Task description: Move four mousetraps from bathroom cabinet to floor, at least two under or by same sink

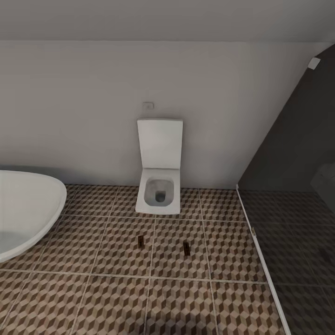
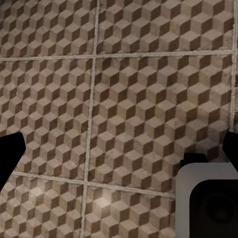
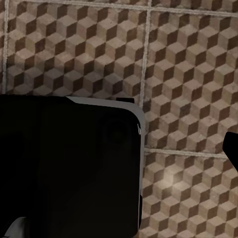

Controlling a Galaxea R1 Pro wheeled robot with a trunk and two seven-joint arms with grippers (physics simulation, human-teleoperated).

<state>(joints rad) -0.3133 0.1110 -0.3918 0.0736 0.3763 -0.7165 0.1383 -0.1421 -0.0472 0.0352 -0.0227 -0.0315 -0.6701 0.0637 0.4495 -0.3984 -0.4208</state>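
Two small dark mousetraps [image 1: 141,240] on the bathroom floor [image 1: 116,288] show no detail.

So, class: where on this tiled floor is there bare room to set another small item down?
Bare tiles lie between the bathtub and the left mousetrap, across the front row nearest the camera, and right of the other mousetrap up to the threshold strip. It is tighter before the toilet.

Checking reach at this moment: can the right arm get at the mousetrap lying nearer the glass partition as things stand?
Probably not yet. That mousetrap lies on open bathroom floor in front of the toilet, nothing blocking it, but the head view shows no arm near it.
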